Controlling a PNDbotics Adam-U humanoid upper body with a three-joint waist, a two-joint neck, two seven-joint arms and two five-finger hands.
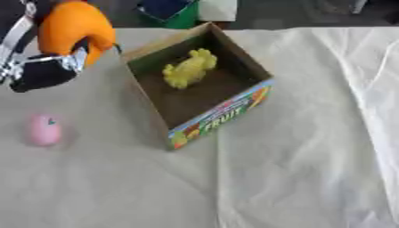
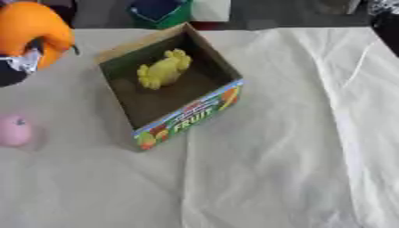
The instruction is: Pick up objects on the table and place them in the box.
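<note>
— While curled round an orange rounded object (image 1: 72,27), left hand (image 1: 45,67) seen at upper left, raised above the cloth and just left of the box's near-left wall; black and silver fingers wrapped under the object, which bulges out above them. Not yet over the opening.

— And progress so far?

— Judged partly done. Cardboard box (image 1: 224,111), printed "FRUIT" on its front face, set askew on the pale tablecloth (image 1: 296,169); yellow lumpy object (image 1: 189,68) already lying inside, toward the far end of the floor. Orange object in transit, by the look of it. Pink oval object (image 1: 44,129) untouched on the cloth, well left of the box and below the hand.

— Right hand?

— Not made out in either view; only a dark shape at the upper right corner of the right eye view.

— Remaining?

— Apparently carrying across the wall, releasing, then fetching the pink one.
</note>
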